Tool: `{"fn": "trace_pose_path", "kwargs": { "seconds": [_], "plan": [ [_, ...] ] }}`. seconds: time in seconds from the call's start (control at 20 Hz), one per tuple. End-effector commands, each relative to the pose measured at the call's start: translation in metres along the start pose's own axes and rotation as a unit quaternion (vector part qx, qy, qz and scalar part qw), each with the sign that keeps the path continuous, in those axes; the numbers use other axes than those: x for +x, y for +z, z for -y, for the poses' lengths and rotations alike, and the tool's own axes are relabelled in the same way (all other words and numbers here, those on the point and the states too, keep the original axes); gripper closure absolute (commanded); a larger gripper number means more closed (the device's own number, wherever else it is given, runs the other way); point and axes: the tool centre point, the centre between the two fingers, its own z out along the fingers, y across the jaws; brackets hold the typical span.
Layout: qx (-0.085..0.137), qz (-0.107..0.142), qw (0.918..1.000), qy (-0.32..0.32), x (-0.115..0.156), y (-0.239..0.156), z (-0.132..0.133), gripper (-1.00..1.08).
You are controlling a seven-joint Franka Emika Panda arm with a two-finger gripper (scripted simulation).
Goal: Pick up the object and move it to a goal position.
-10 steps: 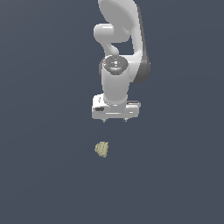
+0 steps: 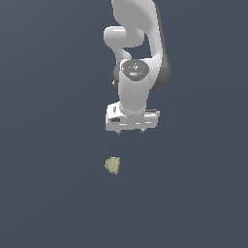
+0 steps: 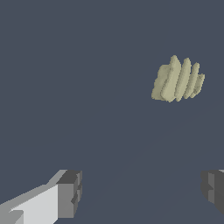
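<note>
The object (image 2: 112, 165) is a small khaki-tan ridged chunk lying on the dark grey floor. In the wrist view the object (image 3: 177, 80) shows its layered ridges, well ahead of the fingers and off to one side. My white gripper (image 2: 130, 131) hangs above the floor, up and to the exterior view's right of the chunk, apart from it. Its two dark-tipped fingers (image 3: 70, 193) stand wide apart in the wrist view with nothing between them. The gripper (image 3: 142, 190) is open.
The white arm (image 2: 138, 58) rises behind the gripper toward the top of the exterior view. Plain dark grey floor (image 2: 53, 193) surrounds the chunk on every side.
The gripper has shifted a little to the exterior view's right since half a second ago. The chunk lies in the same spot.
</note>
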Motion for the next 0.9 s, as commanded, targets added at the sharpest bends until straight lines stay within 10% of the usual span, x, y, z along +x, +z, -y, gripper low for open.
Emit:
{"fn": "trace_pose_path", "kwargs": {
  "seconds": [0.0, 0.85],
  "plan": [
    [-0.001, 0.001, 1.0, -0.006, -0.001, -0.001, 0.003, -0.92],
    [0.002, -0.008, 0.9982, 0.059, 0.045, 0.024, -0.037, -0.92]
  ]
}}
